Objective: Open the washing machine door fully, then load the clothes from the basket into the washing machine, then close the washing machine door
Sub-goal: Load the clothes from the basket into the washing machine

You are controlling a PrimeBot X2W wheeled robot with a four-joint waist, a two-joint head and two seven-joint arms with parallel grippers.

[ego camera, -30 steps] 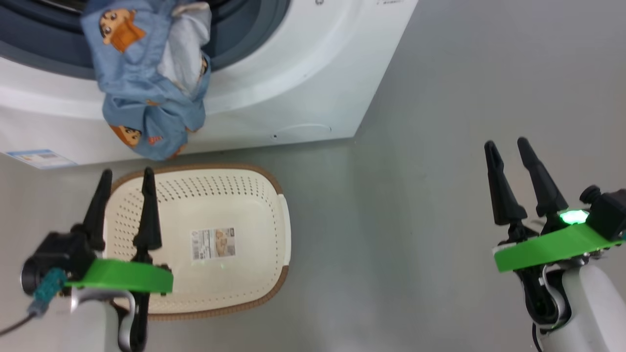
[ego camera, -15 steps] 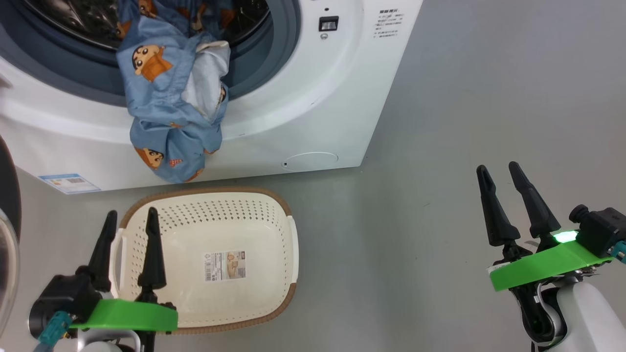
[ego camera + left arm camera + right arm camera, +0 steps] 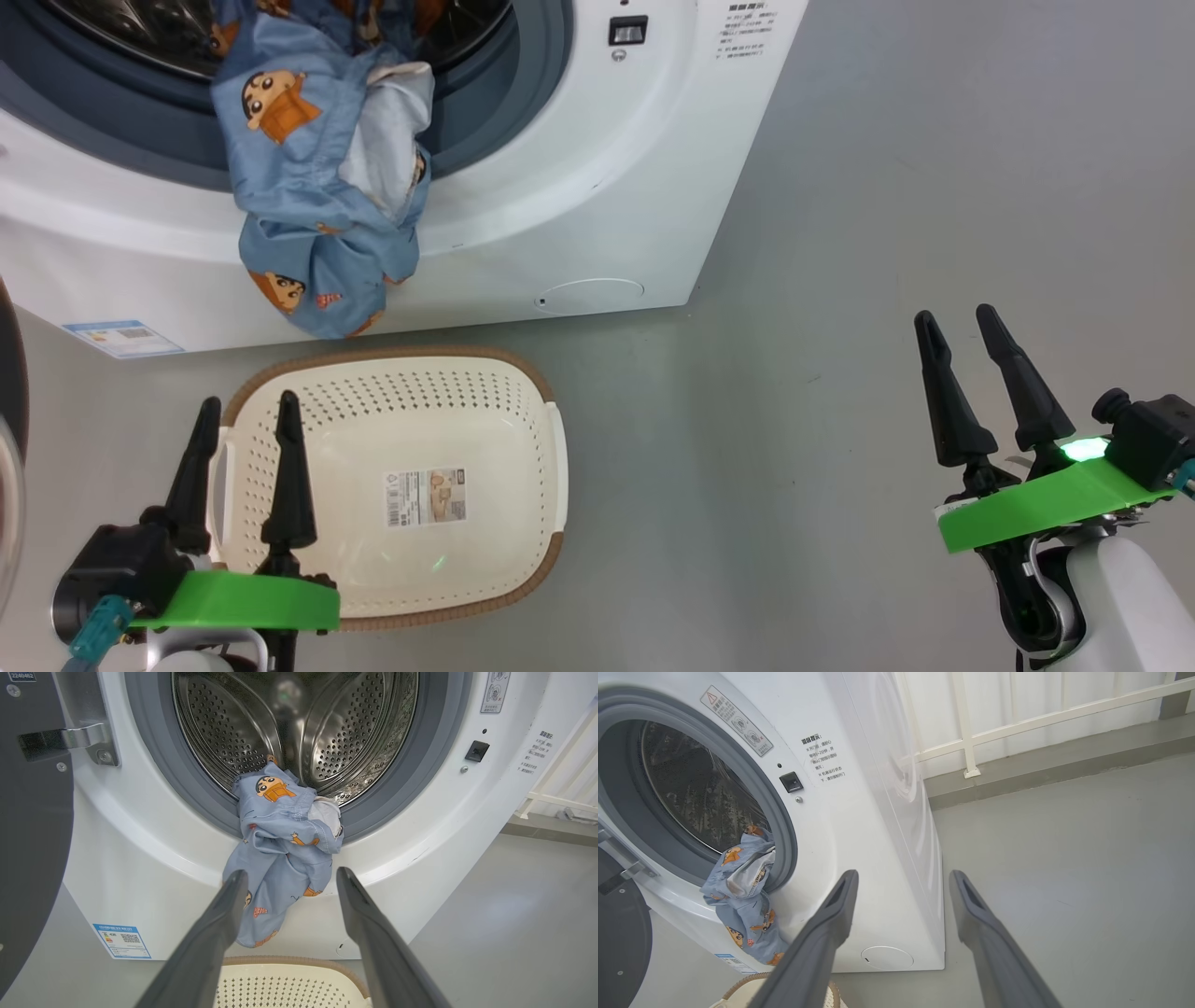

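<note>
The white washing machine point(image 3: 597, 168) stands with its door point(image 3: 32, 849) swung open to the left, hinge point(image 3: 74, 739) showing. Light-blue clothes point(image 3: 317, 187) with orange cartoon figures hang half out of the drum point(image 3: 299, 723) over the grey gasket and down the front panel. The cream basket point(image 3: 411, 485) sits on the floor just below them, holding nothing but its label. My left gripper point(image 3: 247, 415) hovers open over the basket's left side. My right gripper point(image 3: 957, 322) is open over bare floor to the right. In the left wrist view the clothes point(image 3: 280, 844) hang beyond my open fingers.
Grey floor point(image 3: 840, 233) spreads to the right of the machine. A white railing point(image 3: 971, 728) and a low grey ledge run behind it. A blue label sticker point(image 3: 121, 338) and a round service flap point(image 3: 593, 292) mark the machine's lower front.
The head camera has tilted up, so more of the drum opening shows now. Both grippers stay open and keep their places; the clothes hang as before.
</note>
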